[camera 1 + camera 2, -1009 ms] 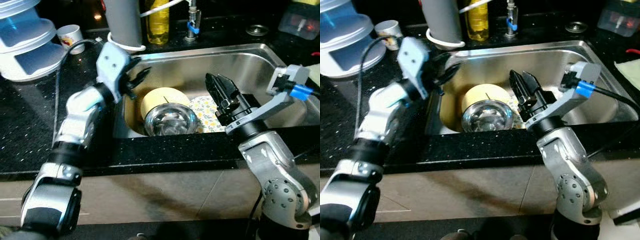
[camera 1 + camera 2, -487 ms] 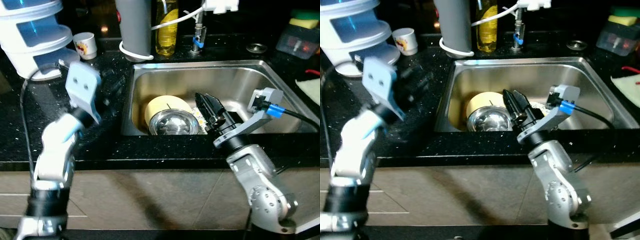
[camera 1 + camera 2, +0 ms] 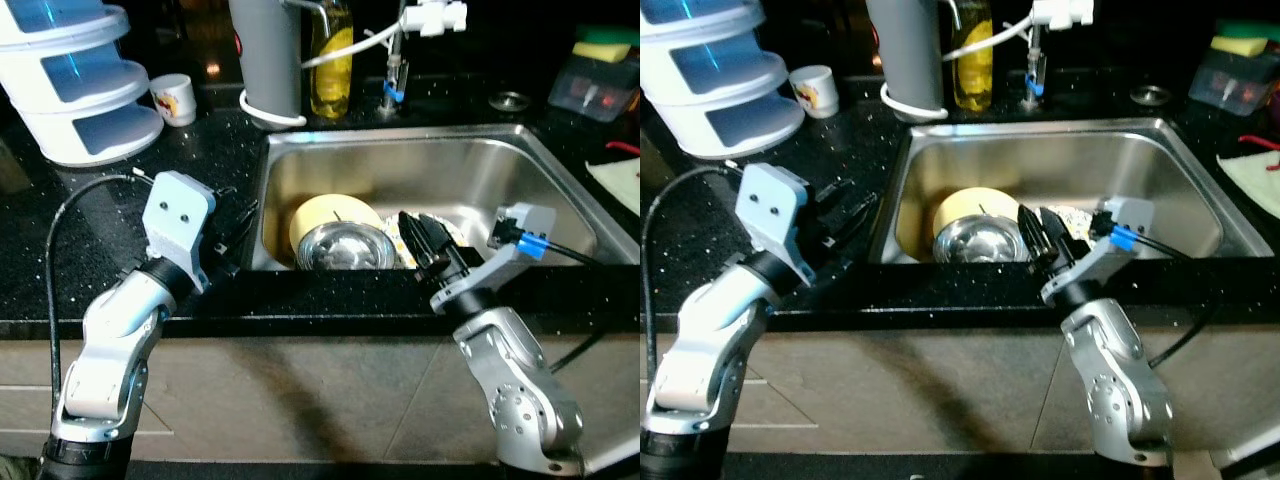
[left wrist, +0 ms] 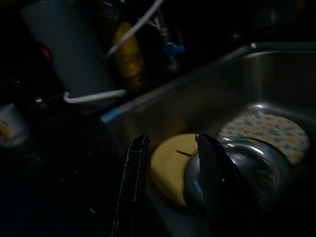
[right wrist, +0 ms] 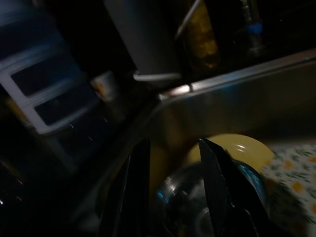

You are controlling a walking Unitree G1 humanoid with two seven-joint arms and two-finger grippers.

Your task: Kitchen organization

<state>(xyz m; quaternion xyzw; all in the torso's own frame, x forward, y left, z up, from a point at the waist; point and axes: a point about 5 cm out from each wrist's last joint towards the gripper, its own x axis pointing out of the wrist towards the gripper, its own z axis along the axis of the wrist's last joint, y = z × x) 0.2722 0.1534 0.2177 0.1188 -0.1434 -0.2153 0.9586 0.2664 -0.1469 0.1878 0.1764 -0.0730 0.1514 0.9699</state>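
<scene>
In the steel sink point(image 3: 400, 138) a steel bowl point(image 3: 343, 246) lies on a yellow plate point(image 3: 330, 208), with a floral plate point(image 4: 266, 132) beside them on the right. My left gripper point(image 4: 173, 138) hovers over the black counter just left of the sink's rim; it is open and holds nothing. My right gripper point(image 3: 418, 224) is low at the sink's front edge, right of the bowl and over the floral plate, also open with nothing between its fingers point(image 5: 217, 187).
A stack of white and blue containers point(image 3: 80, 85) and a small cup point(image 3: 173, 97) stand at the back left. Behind the sink are a grey cylinder point(image 3: 265, 55), a yellow bottle point(image 3: 332, 55) and the tap point(image 3: 395, 75). A sponge box point(image 3: 600, 85) sits back right.
The camera has pulled back. My left gripper has drawn away from the sink's left rim to over the counter. The right gripper has sunk toward the sink's front edge.
</scene>
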